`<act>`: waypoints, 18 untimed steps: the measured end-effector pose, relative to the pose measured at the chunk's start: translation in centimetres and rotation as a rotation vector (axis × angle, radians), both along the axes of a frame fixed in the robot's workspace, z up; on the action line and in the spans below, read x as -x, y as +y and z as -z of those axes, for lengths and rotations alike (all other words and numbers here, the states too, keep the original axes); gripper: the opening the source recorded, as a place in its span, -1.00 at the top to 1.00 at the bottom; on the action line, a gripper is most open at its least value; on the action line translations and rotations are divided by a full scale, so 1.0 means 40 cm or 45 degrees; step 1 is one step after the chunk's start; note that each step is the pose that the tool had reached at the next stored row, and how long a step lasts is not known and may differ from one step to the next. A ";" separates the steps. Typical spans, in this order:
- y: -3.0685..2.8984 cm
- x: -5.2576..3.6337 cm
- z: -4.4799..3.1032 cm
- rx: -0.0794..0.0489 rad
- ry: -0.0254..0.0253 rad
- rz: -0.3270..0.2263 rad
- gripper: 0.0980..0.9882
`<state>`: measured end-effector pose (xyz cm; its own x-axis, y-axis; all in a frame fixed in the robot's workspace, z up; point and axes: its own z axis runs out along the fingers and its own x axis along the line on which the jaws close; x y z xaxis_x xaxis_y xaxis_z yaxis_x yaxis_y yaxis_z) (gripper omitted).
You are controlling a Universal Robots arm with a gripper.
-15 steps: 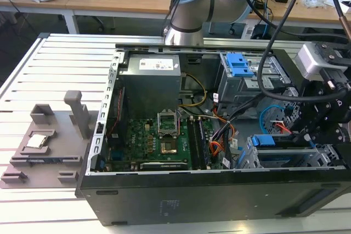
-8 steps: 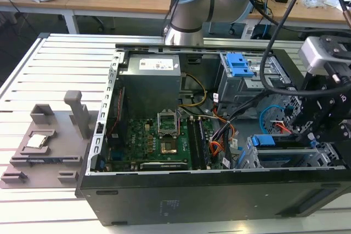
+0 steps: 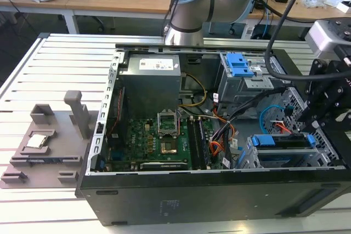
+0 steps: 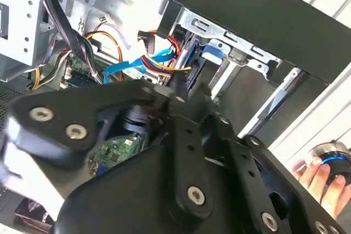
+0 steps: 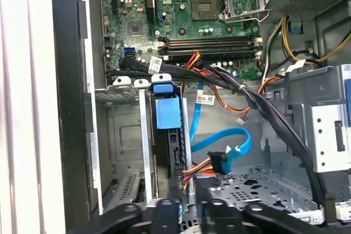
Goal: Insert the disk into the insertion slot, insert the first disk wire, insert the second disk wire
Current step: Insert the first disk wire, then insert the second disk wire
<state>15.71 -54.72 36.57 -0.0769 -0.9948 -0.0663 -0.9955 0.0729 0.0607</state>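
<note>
The disk (image 3: 281, 141), grey in its bright blue carrier, sits inside the insertion slot (image 3: 274, 160), a silver perforated cage at the exterior view's right. The first wrist view has the disk (image 5: 166, 114) edge-on in the insertion slot (image 5: 143, 135). Beside it hang two loose wires: a flat blue one (image 5: 235, 142) and a red, yellow and orange bundle (image 5: 196, 169), both ending near a black plug (image 5: 219, 163) clear of the disk. My gripper (image 5: 190, 211) hovers just off the disk's wire end with its fingers (image 5: 166, 210) about half open, and nothing shows between them. The gripper (image 4: 182, 92) points at those wires (image 4: 159, 58).
The open black computer case (image 3: 181, 190) lies on a slatted table (image 3: 49, 64). Inside are the motherboard (image 3: 159, 141), a power supply (image 3: 151, 78) and a grey cage with a blue tab (image 3: 239, 65). A grey fixture (image 3: 49, 141) stands at the exterior view's left. A hand (image 4: 318, 176) rests outside the case.
</note>
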 end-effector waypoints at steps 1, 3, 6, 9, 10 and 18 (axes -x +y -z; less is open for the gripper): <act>0.000 0.000 -0.001 0.000 0.0000 0.000 0.91; 0.000 0.000 -0.003 0.000 -0.0001 0.000 0.98; 0.000 0.000 -0.005 0.000 0.0000 0.000 0.98; 0.000 0.000 -0.006 0.000 0.0000 0.000 0.98; 0.000 0.000 -0.006 0.000 0.0000 0.000 0.98; 0.000 0.000 -0.006 0.000 0.0000 0.000 0.98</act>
